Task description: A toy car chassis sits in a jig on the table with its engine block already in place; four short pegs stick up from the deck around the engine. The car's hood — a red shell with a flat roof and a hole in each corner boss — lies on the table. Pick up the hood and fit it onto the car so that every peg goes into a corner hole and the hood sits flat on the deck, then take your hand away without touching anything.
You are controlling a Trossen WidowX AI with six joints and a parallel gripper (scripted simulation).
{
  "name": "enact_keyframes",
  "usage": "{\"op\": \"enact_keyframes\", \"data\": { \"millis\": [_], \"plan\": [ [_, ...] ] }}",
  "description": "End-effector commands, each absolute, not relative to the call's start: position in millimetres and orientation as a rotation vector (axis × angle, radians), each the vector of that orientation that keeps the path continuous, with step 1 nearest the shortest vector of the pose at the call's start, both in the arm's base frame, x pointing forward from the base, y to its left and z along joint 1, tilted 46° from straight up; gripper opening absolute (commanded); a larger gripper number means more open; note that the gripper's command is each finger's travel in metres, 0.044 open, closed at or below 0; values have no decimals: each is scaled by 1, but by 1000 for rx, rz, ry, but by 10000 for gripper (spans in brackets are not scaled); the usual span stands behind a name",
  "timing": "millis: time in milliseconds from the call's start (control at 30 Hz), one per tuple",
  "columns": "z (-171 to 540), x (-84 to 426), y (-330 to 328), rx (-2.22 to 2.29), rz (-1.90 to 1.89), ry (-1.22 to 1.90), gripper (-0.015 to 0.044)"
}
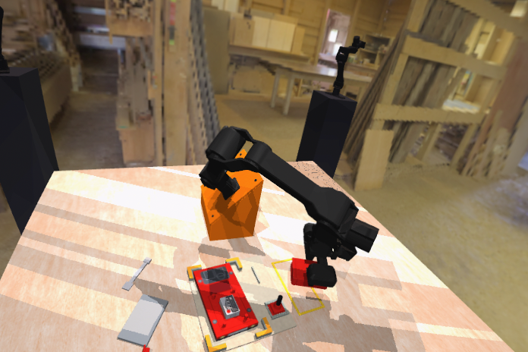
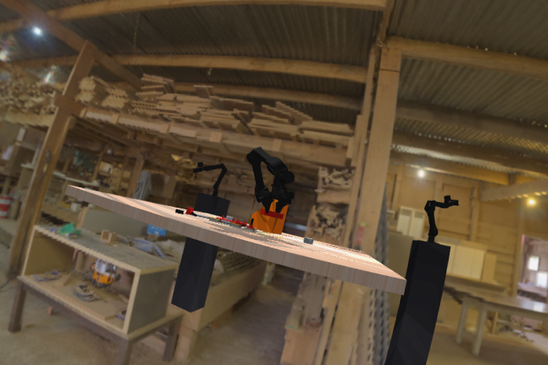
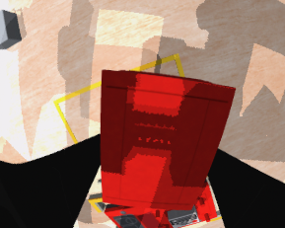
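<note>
Our black two-fingered hand [image 1: 322, 275] [image 2: 274, 207] [image 3: 157, 145], spread wide, is closed on the red flat-roofed hood [image 1: 301, 271] [image 2: 271, 214] [image 3: 163, 132], above the desk [image 1: 86, 215] [image 2: 339, 262] [image 3: 44, 29]. Since its grip could let the hood twist, we might miss the pegs of the red chassis [image 1: 225, 295] [image 2: 235, 221] [image 3: 205, 206]. Yellow corner brackets [image 1: 215, 345] bound that chassis, which carries the grey engine block [image 1: 230, 306] [image 3: 182, 217].

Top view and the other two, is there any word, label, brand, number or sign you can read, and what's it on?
No text can be read in any view.
Red shell hood: light patches and panel lines, no lettering made out.
Silver block-shaped engine: dark marks, too small to read.
</note>
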State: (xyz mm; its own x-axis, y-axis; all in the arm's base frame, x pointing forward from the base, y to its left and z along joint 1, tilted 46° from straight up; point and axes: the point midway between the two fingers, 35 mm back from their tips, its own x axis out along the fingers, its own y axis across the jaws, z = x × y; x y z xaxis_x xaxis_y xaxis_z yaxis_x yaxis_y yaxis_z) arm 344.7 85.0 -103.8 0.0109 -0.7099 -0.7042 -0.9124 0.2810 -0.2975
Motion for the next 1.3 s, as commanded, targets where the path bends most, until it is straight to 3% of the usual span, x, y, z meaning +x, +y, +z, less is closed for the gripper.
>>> {"op": "enact_keyframes", "data": {
  "millis": [0, 1267],
  "plan": [
    [-95, 348, 77, -1440, 269, 1744, 0],
    [14, 358, -22, -904, -325, 1591, 0]
  ]
}}
